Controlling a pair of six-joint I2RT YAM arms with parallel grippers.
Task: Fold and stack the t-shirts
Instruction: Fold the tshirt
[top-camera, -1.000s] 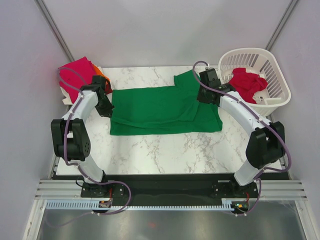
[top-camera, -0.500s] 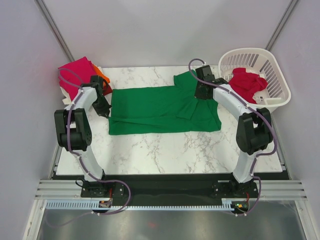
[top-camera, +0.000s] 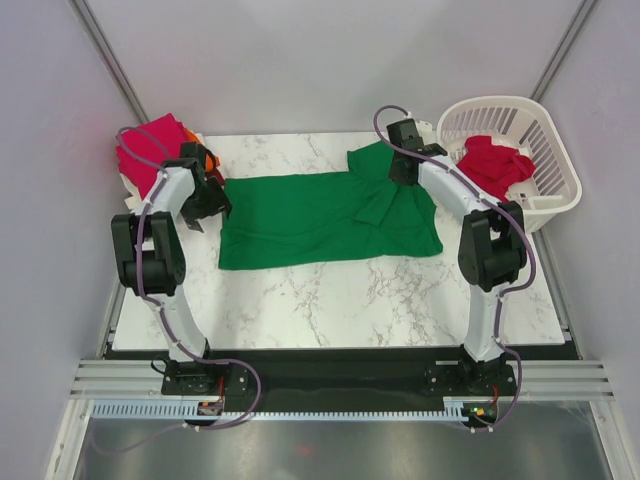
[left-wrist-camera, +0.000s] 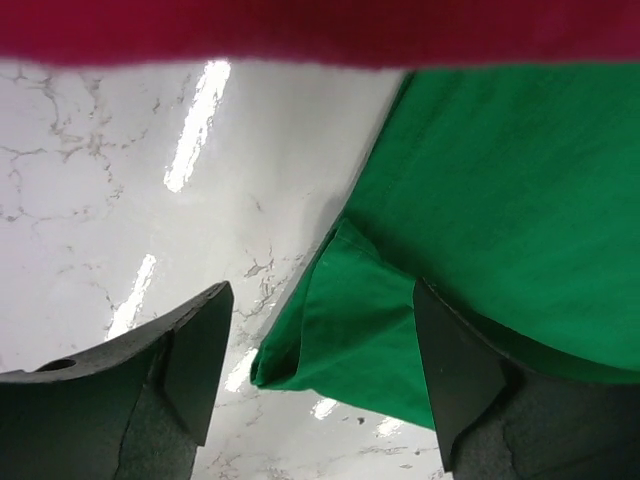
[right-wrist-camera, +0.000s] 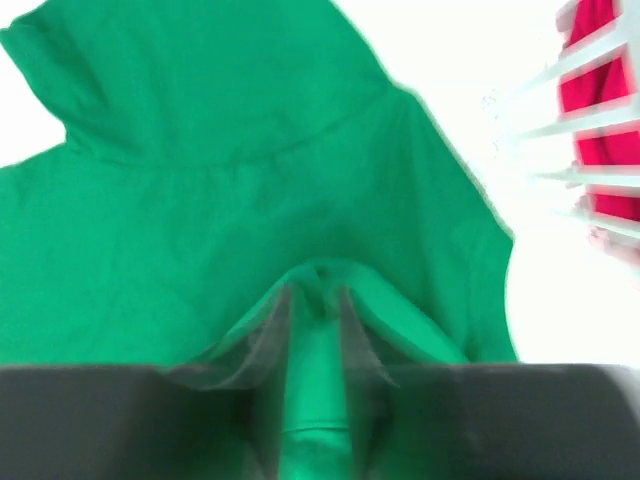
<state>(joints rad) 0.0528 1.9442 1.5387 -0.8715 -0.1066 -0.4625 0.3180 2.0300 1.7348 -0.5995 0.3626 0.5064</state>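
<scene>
White marble-patterned tabletop (top-camera: 330, 300) fills the booth between plain grey walls. At its far left corner a magenta-pink cloth t-shirt (top-camera: 150, 145) lies bunched, with an orange cloth t-shirt (top-camera: 207, 155) peeking out beside it. Just right of them the left gripper (top-camera: 205, 200) is at the left edge of the bright green short-sleeved t-shirt (top-camera: 310, 215), which lies spread across the middle of the table. In the left wrist view its black fingers (left-wrist-camera: 195, 340) stand wide apart and hold nothing, and the shirt's folded corner lies below the gap. The right gripper (top-camera: 402, 165) is at the shirt's far right end. Its wrist view is blurred, but the fingers (right-wrist-camera: 275, 335) sit close together with a raised ridge of green cloth visible through the narrow gap between them, not pinched. Rightmost, a white plastic slatted laundry basket (top-camera: 562, 180) stands at the far right corner, with a red cloth t-shirt (top-camera: 495, 165) heaped inside.
</scene>
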